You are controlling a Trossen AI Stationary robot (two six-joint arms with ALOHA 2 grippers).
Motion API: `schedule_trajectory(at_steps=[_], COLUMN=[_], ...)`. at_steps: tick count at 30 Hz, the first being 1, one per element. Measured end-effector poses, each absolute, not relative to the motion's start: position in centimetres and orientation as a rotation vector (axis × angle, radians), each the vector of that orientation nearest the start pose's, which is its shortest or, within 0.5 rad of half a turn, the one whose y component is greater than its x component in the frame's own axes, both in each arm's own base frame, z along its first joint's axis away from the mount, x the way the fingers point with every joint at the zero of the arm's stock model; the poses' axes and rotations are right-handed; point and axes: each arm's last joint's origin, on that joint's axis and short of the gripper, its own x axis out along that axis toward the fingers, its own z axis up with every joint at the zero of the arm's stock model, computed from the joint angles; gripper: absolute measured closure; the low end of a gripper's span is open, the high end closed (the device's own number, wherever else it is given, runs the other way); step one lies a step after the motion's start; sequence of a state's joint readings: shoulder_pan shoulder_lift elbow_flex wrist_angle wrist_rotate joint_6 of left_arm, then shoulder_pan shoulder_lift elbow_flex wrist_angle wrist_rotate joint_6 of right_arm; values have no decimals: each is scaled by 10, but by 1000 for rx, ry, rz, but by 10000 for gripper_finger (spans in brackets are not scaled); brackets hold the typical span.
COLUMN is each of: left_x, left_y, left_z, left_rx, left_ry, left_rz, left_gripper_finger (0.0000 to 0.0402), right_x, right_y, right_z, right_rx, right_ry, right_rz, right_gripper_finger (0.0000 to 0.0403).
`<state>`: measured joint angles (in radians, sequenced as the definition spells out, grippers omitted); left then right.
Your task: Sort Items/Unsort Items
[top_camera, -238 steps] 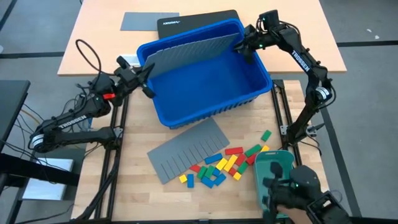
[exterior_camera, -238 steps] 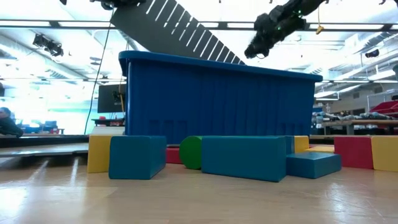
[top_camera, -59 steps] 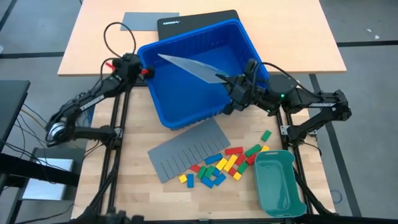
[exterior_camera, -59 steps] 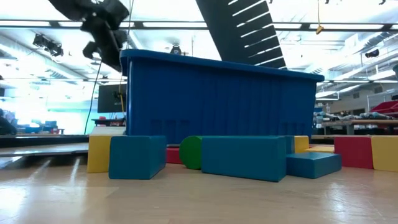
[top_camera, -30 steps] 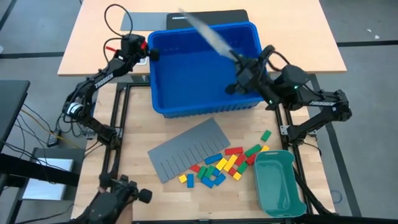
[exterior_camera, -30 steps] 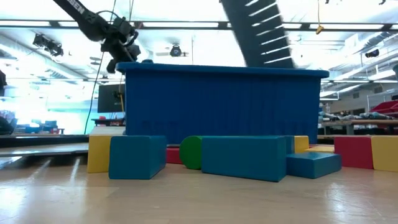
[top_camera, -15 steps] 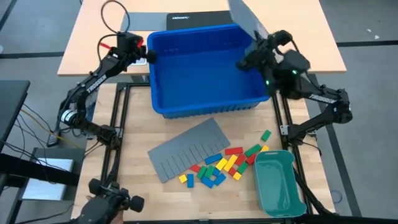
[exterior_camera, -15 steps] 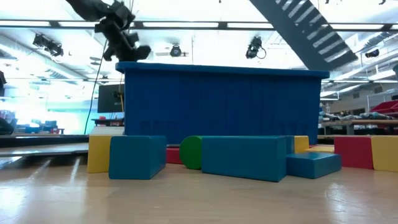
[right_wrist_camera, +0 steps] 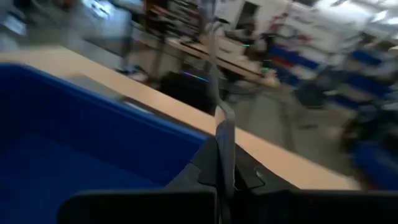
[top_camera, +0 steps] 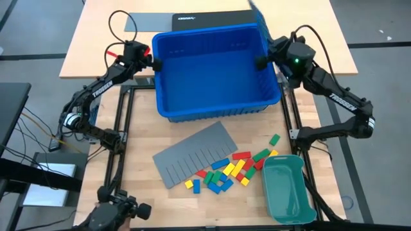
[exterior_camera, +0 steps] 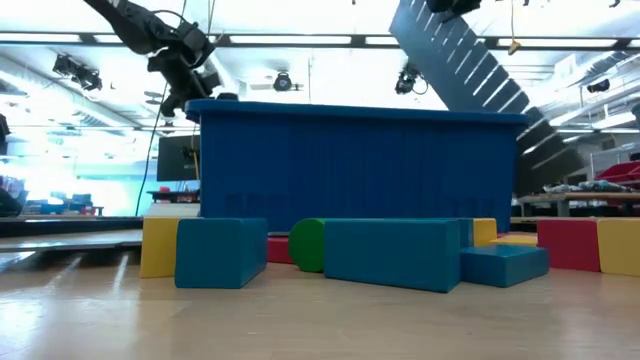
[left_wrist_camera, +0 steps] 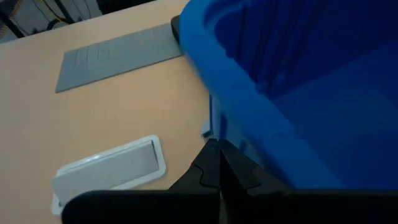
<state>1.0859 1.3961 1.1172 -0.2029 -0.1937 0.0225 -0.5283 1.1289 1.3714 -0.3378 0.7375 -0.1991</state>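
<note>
1. The left gripper [top_camera: 149, 59] sits at the blue bin's [top_camera: 212, 110] rim at about ten o'clock from the bin's middle, its fingers [left_wrist_camera: 219, 169] pressed together just beside the bin wall, holding nothing that shows.
2. The right gripper [top_camera: 264, 59] is at the bin's two o'clock corner, clamped on the edge of a grey slotted sheet [exterior_camera: 455, 60] that stands tilted above the bin's rim.
3. The toy blocks [top_camera: 230, 170], red, yellow, green and blue, lie in a loose heap on the table at about six o'clock from the bin.
4. A second slotted sheet [top_camera: 192, 153] lies flat, touching the heap at its ten o'clock side.
5. A teal tray [top_camera: 288, 188] rests just beside the heap at four o'clock.
</note>
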Motion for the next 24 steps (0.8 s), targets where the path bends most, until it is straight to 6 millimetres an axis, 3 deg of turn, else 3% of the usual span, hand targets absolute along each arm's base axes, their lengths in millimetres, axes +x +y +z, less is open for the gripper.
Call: schedule_trajectory(at_steps=[5, 14, 24], left_x=[140, 136, 138], left_y=[279, 287, 283], left_z=[309, 314, 324], left_rx=[-169, -139, -97], left_ry=[473, 399, 423], left_rz=[1246, 1240, 1097], left_gripper_finger=[401, 401, 401], right_x=[175, 177, 208], right_y=[-119, -87, -67], right_z=[440, 443, 432], right_rx=[-103, -20, -91], right_ry=[126, 32, 111], right_rz=[-1199, -1057, -1034], right_gripper_finger=[403, 403, 403])
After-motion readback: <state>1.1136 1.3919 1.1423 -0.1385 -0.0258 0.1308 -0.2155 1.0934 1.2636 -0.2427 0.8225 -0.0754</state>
